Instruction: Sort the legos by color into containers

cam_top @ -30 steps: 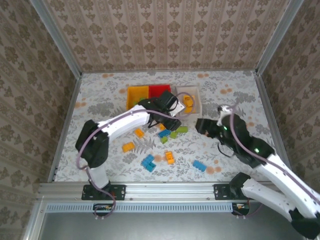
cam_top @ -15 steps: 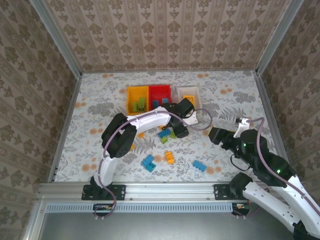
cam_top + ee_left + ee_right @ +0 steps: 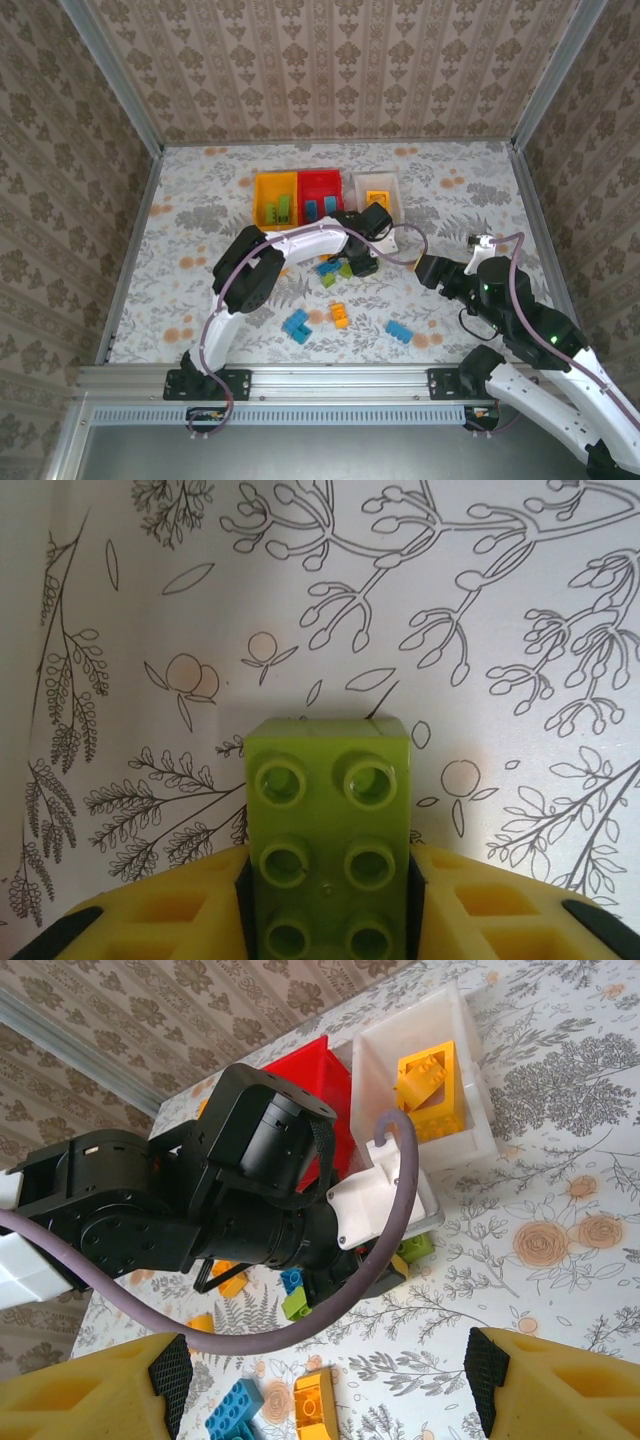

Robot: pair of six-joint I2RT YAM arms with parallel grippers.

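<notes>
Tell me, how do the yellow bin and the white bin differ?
The yellow bin holds lime green bricks; the white bin holds orange bricks. In the view from above, the yellow bin sits at the left end of the row and the white bin at the right end, with the red bin between them. Both are open, rectangular and of like size.
</notes>
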